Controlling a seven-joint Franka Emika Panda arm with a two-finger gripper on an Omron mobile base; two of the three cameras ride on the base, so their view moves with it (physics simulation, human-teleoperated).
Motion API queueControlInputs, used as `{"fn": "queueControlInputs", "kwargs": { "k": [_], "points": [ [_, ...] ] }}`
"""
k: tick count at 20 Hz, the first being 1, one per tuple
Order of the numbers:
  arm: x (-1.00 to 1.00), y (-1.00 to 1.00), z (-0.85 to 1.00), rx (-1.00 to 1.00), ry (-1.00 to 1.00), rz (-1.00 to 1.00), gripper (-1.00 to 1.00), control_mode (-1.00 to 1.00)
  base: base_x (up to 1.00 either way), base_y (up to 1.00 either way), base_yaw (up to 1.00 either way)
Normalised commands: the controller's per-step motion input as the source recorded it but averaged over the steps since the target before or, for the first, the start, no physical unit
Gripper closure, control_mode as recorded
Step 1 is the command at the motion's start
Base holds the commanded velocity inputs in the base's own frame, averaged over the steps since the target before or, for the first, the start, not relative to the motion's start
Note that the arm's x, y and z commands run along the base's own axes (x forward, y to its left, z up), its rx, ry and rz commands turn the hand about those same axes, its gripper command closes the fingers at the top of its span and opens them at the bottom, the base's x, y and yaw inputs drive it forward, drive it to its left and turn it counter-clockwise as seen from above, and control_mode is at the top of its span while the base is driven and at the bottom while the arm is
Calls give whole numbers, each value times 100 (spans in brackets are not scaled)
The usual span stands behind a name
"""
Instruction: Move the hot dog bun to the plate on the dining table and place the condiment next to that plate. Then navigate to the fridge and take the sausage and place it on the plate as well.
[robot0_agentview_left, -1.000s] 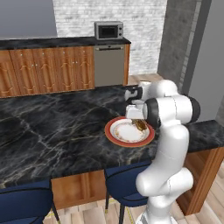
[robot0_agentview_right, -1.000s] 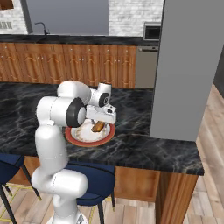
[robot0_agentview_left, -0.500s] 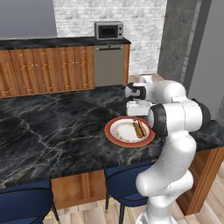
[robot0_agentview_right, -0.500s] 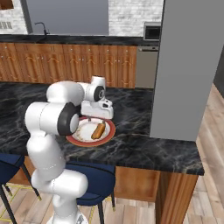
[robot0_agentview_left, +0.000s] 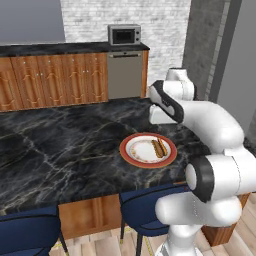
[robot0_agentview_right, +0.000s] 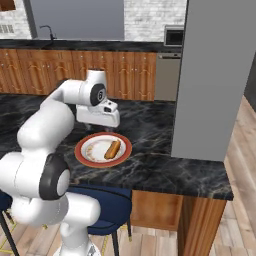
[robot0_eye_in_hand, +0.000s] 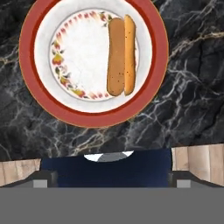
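Note:
The hot dog bun (robot0_eye_in_hand: 120, 56) lies split side up on the right half of the plate (robot0_eye_in_hand: 92, 114), which has a red-orange rim and a white centre. The plate (robot0_agentview_left: 131, 154) sits on the black marble dining table (robot0_agentview_left: 60, 150) near its front edge, with the bun (robot0_agentview_left: 159, 148) on it. My gripper (robot0_agentview_left: 161, 120) hangs above the plate's near side, looking straight down. It is open, its fingertips (robot0_eye_in_hand: 42, 178) wide apart with nothing between them. From the right, the gripper (robot0_agentview_right: 100, 123) hovers on the near side of the plate (robot0_agentview_right: 90, 159) and bun (robot0_agentview_right: 112, 149). The condiment, sausage and fridge are out of view.
Blue stools (robot0_agentview_left: 145, 210) stand under the table's front edge (robot0_agentview_right: 165, 182). A broad grey pillar (robot0_agentview_right: 210, 75) rises at the table's right end. Wooden cabinets (robot0_agentview_left: 50, 80), a dishwasher (robot0_agentview_left: 125, 75) and a microwave (robot0_agentview_left: 124, 35) line the back wall.
The gripper has opened wide and risen off the plate, drawing back toward its near side. The bun stays lying on the plate.

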Motion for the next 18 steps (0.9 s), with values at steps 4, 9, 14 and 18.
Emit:
{"fn": "queueControlInputs", "kwargs": {
  "k": [4, 9, 14, 18],
  "points": [
    [-96, 5, 64, -5, -15, 0, -100, -100, 0, 0, 0],
    [-61, 3, 19, -4, -15, 0, -100, -100, 0, 0, 0],
    [-15, 2, 1, -1, -4, 0, -100, 100, -44, 6, 0],
    [0, 0, 0, 0, 0, 0, -100, 100, -100, 33, 0]
  ]
}}
